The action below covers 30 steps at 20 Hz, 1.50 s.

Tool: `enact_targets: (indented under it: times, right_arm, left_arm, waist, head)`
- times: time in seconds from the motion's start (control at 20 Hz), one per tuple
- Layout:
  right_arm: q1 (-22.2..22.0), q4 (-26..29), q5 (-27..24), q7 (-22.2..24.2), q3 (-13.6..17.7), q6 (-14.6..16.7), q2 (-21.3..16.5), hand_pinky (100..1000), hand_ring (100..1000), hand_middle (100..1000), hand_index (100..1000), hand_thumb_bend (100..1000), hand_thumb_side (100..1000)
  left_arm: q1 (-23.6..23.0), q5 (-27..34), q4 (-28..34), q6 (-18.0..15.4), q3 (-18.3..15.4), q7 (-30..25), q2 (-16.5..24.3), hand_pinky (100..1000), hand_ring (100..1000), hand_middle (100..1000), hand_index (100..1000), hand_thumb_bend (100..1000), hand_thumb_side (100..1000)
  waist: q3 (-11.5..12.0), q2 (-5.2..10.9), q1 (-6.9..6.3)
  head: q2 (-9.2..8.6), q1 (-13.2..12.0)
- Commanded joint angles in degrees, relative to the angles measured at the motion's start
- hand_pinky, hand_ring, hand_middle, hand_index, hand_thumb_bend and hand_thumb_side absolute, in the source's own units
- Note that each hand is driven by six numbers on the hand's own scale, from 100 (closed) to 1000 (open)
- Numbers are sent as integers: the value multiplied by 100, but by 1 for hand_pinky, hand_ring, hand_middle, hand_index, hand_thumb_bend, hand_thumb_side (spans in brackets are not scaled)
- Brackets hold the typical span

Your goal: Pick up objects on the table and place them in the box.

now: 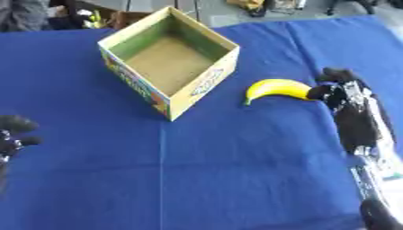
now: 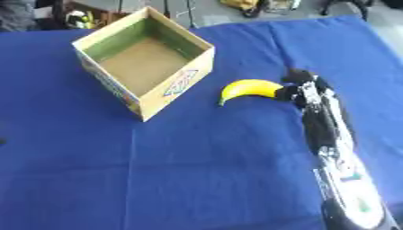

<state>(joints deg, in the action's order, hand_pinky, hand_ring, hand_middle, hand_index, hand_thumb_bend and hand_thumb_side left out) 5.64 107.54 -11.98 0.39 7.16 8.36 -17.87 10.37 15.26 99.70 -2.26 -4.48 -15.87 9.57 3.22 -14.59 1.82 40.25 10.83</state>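
Blue cloth (image 1: 236, 170) under everything. Box (image 1: 169, 60) open, empty inside, upper left. Right hand (image 1: 334, 87) open at one end of banana (image 1: 275, 88), just right of box. If held by the end only: could tip or slip out on lifting. Left hand (image 1: 12, 132) idle at left edge, fingers open, holding nothing.

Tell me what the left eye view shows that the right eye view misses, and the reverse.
Only the left eye view shows the left hand, idle at the left edge. The right eye view shows nothing of note that the left lacks. Both show the open box, nothing visible inside it, the banana on the blue cloth, and the right hand at the banana's right end.
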Motion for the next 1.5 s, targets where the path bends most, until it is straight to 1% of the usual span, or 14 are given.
enact_targets:
  times: [0.05, 0.2, 0.45, 0.5, 0.75, 0.9, 1.0, 1.1, 1.15, 1.2, 1.25, 1.3, 1.35, 1.5]
  right_arm:
    - [170, 57, 320, 137, 32, 53, -617, 635, 571, 634, 739, 119, 582]
    - [397, -147, 609, 285, 31, 141, -1087, 638, 579, 640, 745, 135, 550]
    - [862, -748, 1014, 565, -19, 263, -1829, 645, 588, 652, 756, 186, 498]
    - [941, -891, 1019, 607, -27, 298, -1976, 646, 589, 653, 756, 213, 473]
    - [1560, -1626, 1229, 992, -211, 263, -2719, 653, 602, 663, 762, 267, 432]
    - [1885, -2045, 1294, 1231, -347, 333, -3139, 660, 617, 676, 771, 300, 407]
    - [2124, -2349, 1446, 1415, -450, 406, -3253, 665, 627, 683, 776, 335, 383]
    - [2341, -2657, 1628, 1605, -527, 528, -3280, 670, 634, 687, 782, 415, 358]
    - [2445, -2809, 1720, 1698, -566, 600, -3286, 675, 640, 691, 786, 475, 340]
    - [2541, -2960, 1812, 1791, -596, 677, -3286, 675, 641, 691, 786, 482, 337]
    - [2619, -3113, 1906, 1874, -607, 762, -3276, 678, 646, 690, 788, 475, 270]
    - [2703, -3263, 1998, 1957, -627, 846, -3271, 679, 647, 694, 788, 553, 305]
    - [2794, -3413, 2090, 2043, -651, 915, -3262, 682, 651, 695, 790, 594, 292]
    - [3027, -3866, 2371, 2229, -706, 1146, -3217, 686, 659, 700, 793, 610, 290]
  left_arm:
    - [12, -7, 70, -2, 2, -20, 112, 660, 733, 633, 703, 261, 1000]
    - [1, -10, 71, -9, -2, -15, 132, 659, 733, 633, 703, 260, 1000]
    - [-13, -12, 68, -15, 8, -24, 142, 659, 733, 632, 703, 257, 1000]
    - [-13, -10, 68, -18, 10, -26, 139, 658, 733, 632, 703, 256, 1000]
    - [-10, 6, 69, -31, 41, -54, 138, 658, 733, 632, 703, 252, 1000]
    - [2, 19, 67, -34, 71, -81, 127, 658, 733, 632, 703, 250, 1000]
    - [9, 25, 65, -34, 86, -98, 128, 658, 732, 632, 703, 249, 1000]
    - [15, 30, 64, -35, 98, -112, 135, 658, 732, 632, 703, 249, 1000]
    - [19, 31, 64, -35, 105, -119, 140, 658, 732, 632, 703, 248, 1000]
    - [21, 33, 62, -35, 109, -124, 143, 658, 732, 632, 703, 248, 1000]
    - [21, 34, 61, -35, 111, -126, 144, 658, 732, 632, 703, 259, 1000]
    - [24, 34, 60, -35, 117, -132, 148, 658, 732, 632, 703, 249, 1000]
    - [28, 33, 60, -34, 123, -138, 152, 658, 732, 632, 703, 249, 1000]
    - [36, 35, 58, -30, 134, -151, 159, 658, 732, 632, 704, 249, 1000]
  waist:
    - [17, 96, -13]
    - [32, 100, -4]
    - [47, 102, -14]
    - [50, 101, -22]
    - [122, 115, -71]
    - [197, 117, -95]
    - [242, 121, -97]
    - [280, 126, -91]
    - [300, 128, -85]
    - [314, 131, -81]
    - [321, 133, -79]
    - [338, 136, -73]
    - [354, 138, -65]
    - [386, 138, -42]
  head:
    - [37, 39]
    - [53, 52]
    - [54, 43]
    - [52, 42]
    - [35, 86]
    - [16, 148]
    - [5, 180]
    - [-2, 203]
    - [-6, 216]
    - [-8, 226]
    - [-9, 230]
    - [-12, 246]
    - [-19, 267]
    - [-41, 317]
